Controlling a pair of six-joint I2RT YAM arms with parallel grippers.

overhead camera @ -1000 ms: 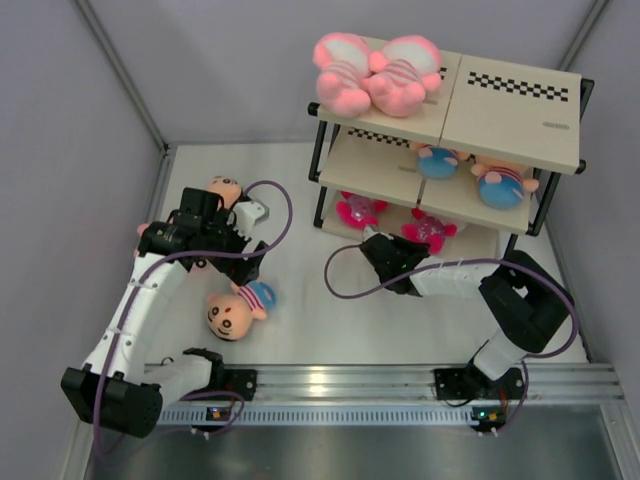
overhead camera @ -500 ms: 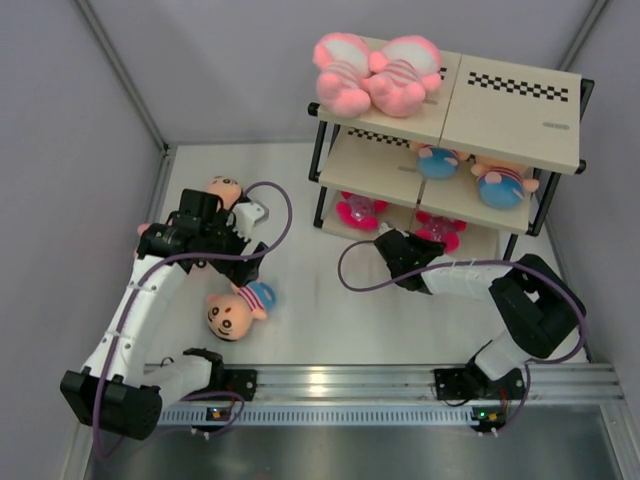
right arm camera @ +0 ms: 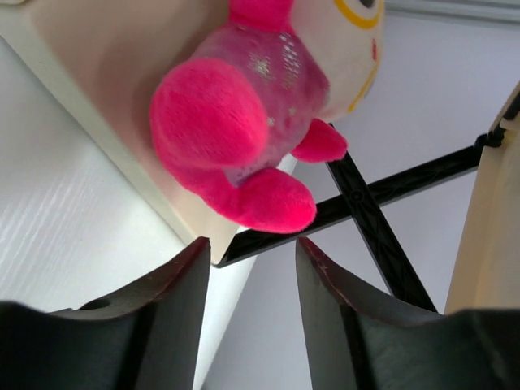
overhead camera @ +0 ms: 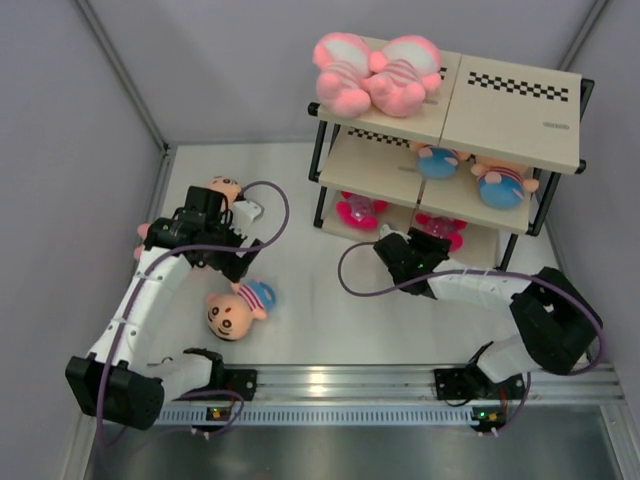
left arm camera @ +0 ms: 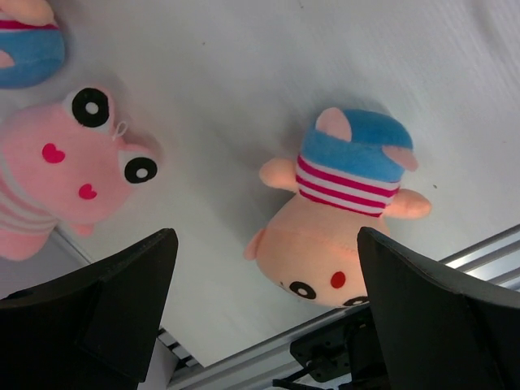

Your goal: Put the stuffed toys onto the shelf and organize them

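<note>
The shelf [overhead camera: 510, 110] stands at the back right. Two pink stuffed toys [overhead camera: 375, 72] lie on its top board, two blue-shirted ones [overhead camera: 500, 185] on the middle board, two magenta ones [overhead camera: 360, 210] on the bottom board. My right gripper [overhead camera: 412, 245] [right arm camera: 252, 248] is open just below one magenta toy [right arm camera: 244, 138], which rests on the bottom board [right arm camera: 106, 81]; nothing sits between its jaws. My left gripper [overhead camera: 232, 262] [left arm camera: 264, 244] hangs wide open above a tan-headed toy in a blue striped shirt [overhead camera: 235, 310] [left arm camera: 341, 219] lying on the table. A pink toy [left arm camera: 65, 162] lies beside it.
Another tan-headed toy [overhead camera: 222, 188] lies by the left wall, partly under the left arm. The shelf's black cross brace [right arm camera: 382, 203] runs just past my right fingers. An aluminium rail [overhead camera: 340, 385] edges the near side, and grey walls close in the left and back.
My right gripper was closed and has opened just below the magenta toy on the bottom board. The left arm has shifted slightly, still open.
</note>
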